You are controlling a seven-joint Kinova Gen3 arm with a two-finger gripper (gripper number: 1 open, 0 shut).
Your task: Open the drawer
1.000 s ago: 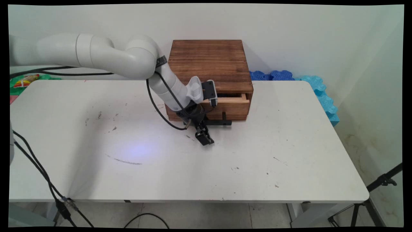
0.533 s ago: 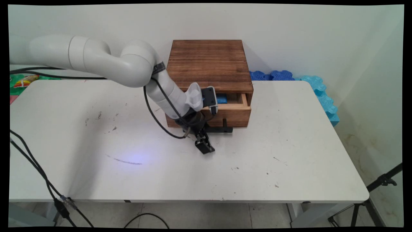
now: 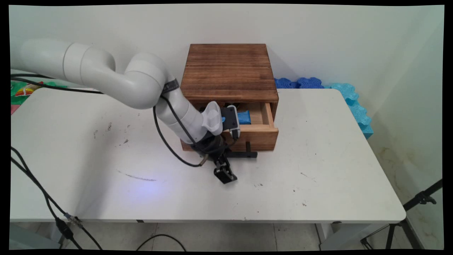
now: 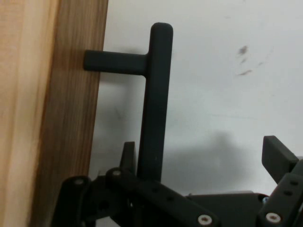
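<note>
My jaws spread wide about the drawer handle, drawer part-way out.

From the left my arm comes in low over the bench (image 3: pixel 318 177), and my jaws stand wide open in front of the wooden box (image 3: pixel 230 67). The black handle (image 4: pixel 154 104) runs between them, just beside the one finger (image 4: pixel 128 153) and well apart from the other; whether it touches, I cannot tell. The drawer (image 3: pixel 260 132) is pulled part-way out, with a blue thing (image 3: pixel 244 117) lying inside. Further right, blue foam pieces (image 3: pixel 350 95) sit by the wall.
</note>
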